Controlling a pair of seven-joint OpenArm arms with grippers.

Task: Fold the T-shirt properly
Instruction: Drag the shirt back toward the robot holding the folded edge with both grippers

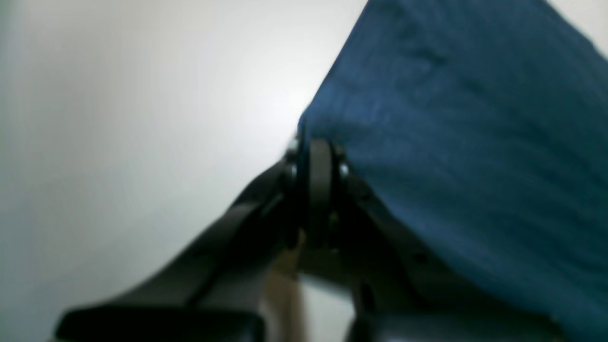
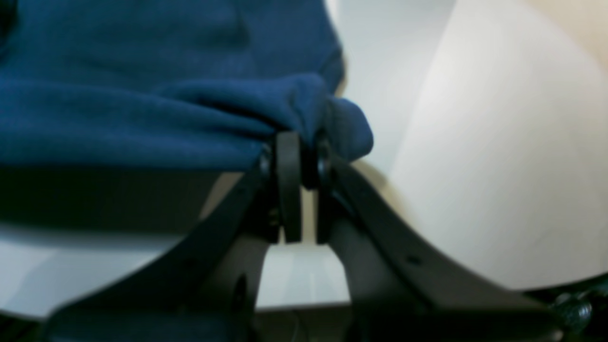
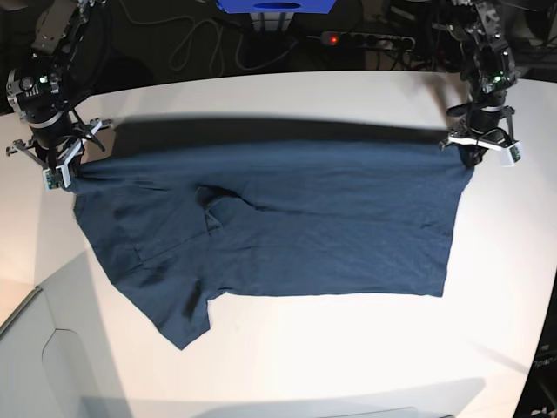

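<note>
**T-shirt held taut by both arms along its far edge**

T-shirt (image 3: 287, 226) fabric is spread across the white desk (image 3: 348, 348), with its long axis running side to side in the base view. Nearest the camera, one short sleeve (image 3: 187, 318) is seen hanging toward the front edge of the desk, on the collar side of the garment. The straight hem end is pointed toward the left arm; the sleeve end is pointed toward the right arm.

Farther back, the far edge is lifted and pulled into a straight line. The right gripper (image 3: 59, 161) is clamped on a bunched corner of cloth at one end, its jaws pressed together on the fabric. The left gripper (image 3: 477, 144) is closed likewise on the opposite corner. Each arm is set at its own end, so neither is nearer. The body of the garment lies toward the camera from both jaws, so the coming fold is judged to be carried that way.
</note>
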